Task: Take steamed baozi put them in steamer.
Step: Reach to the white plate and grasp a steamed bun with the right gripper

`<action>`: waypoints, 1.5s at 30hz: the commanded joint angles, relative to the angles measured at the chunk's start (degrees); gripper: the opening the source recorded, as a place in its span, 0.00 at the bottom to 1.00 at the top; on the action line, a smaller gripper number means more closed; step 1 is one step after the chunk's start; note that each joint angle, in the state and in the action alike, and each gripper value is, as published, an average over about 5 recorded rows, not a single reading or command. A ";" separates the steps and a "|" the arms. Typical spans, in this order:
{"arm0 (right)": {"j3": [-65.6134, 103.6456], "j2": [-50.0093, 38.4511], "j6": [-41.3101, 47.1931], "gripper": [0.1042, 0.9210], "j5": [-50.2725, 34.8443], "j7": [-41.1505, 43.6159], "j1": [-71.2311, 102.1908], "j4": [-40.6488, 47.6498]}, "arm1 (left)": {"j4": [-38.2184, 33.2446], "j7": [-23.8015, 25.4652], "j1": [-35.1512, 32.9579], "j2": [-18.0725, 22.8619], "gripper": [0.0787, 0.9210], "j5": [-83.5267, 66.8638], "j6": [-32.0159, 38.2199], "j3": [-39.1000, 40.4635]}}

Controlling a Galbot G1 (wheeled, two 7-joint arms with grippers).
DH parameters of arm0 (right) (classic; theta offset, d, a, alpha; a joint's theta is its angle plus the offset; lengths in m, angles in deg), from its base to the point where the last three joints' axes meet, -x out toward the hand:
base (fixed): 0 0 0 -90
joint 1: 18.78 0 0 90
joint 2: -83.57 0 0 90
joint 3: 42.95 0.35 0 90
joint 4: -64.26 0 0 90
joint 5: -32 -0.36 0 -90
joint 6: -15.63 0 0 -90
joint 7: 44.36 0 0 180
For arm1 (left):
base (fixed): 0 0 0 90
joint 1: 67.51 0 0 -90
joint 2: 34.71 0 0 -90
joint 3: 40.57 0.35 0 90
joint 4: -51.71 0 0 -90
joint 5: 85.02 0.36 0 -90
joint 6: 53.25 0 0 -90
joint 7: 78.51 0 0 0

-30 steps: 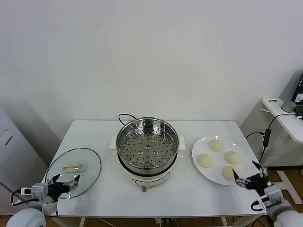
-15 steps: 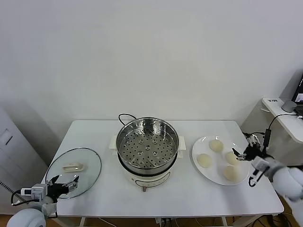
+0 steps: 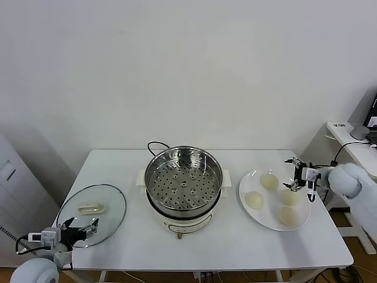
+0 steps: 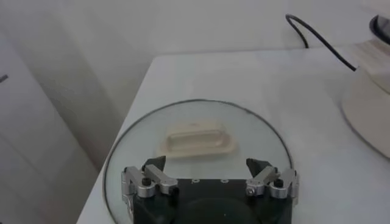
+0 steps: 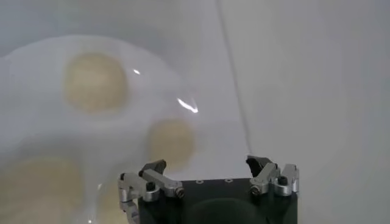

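Several pale cream baozi lie on a white plate (image 3: 268, 219) at the table's right; one (image 3: 269, 181) at the back, one (image 3: 254, 200) toward the steamer, one (image 3: 287, 216) at the front. The steel steamer (image 3: 184, 183) stands mid-table, its perforated tray bare. My right gripper (image 3: 296, 174) hovers open above the plate's far right part, nothing between its fingers. In the right wrist view that gripper (image 5: 207, 165) hangs over the plate with a baozi (image 5: 171, 140) just ahead of it and another (image 5: 95, 81) farther off. My left gripper (image 3: 79, 227) rests open at the front left.
A round glass lid (image 3: 109, 203) with a white handle (image 4: 196, 141) lies flat on the table's left, right before my left gripper (image 4: 207, 165). A black cord runs behind the steamer. A side desk with cables stands beyond the table's right edge.
My right arm has swung from the table's front right corner back over the plate. The left arm, the baozi and the steamer have stayed put.
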 commanded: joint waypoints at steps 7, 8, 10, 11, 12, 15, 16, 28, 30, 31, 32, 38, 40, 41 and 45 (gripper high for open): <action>-18.46 9.50 -7.60 0.88 0.57 10.31 -17.16 18.83 | -0.35 -0.14 0.05 -0.04 0.88 0.37 -0.41 0.06; -18.26 10.07 -8.11 0.88 1.08 10.23 -16.95 19.42 | -0.35 -0.23 0.06 -0.05 0.88 0.40 -0.45 0.07; -17.64 11.31 -9.18 0.88 2.58 10.00 -16.43 20.67 | -0.36 -0.39 0.08 -0.08 0.88 0.46 -0.54 0.07; -17.30 11.85 -9.59 0.88 3.22 9.89 -16.16 21.22 | -0.38 -0.43 0.09 -0.10 0.88 0.47 -0.58 0.08; -16.97 12.34 -9.81 0.88 3.67 9.72 -15.89 21.68 | -0.39 -0.44 0.09 -0.12 0.88 0.47 -0.61 0.10; -16.33 13.56 -10.03 0.88 4.27 9.19 -15.03 22.75 | -0.39 -0.42 0.11 -0.19 0.88 0.47 -0.63 0.21; -16.20 13.87 -10.01 0.88 4.42 9.08 -14.78 22.99 | -0.41 -0.41 0.12 -0.20 0.88 0.47 -0.63 0.26; -12.66 16.90 -9.61 0.88 7.83 6.78 -12.48 26.80 | -0.79 -0.36 0.13 -0.13 0.88 0.46 -0.64 0.66; -12.04 17.36 -9.45 0.88 8.27 6.48 -12.40 27.55 | -0.88 -0.35 0.01 -0.13 0.88 0.46 -0.62 0.65; -11.81 17.53 -9.32 0.88 8.32 6.32 -12.37 27.84 | -0.92 -0.35 -0.04 -0.12 0.88 0.46 -0.60 0.65; -11.57 17.72 -9.14 0.88 8.34 6.16 -12.34 28.15 | -0.97 -0.35 -0.11 -0.11 0.88 0.45 -0.59 0.64; -10.46 18.46 -8.71 0.81 7.82 6.18 -12.10 29.36 | -1.19 -0.36 -0.40 -0.08 0.88 0.40 -0.55 0.64; -10.27 18.59 -8.70 0.78 7.45 6.50 -11.89 29.45 | -1.29 -0.36 -0.44 -0.08 0.88 0.38 -0.55 0.65; -10.15 18.64 -8.69 0.77 7.29 6.63 -11.74 29.45 | -1.34 -0.36 -0.46 -0.07 0.88 0.37 -0.56 0.66; -9.51 18.84 -8.61 0.71 6.96 6.99 -11.18 29.45 | -1.66 -0.38 -0.59 -0.06 0.88 0.36 -0.58 0.66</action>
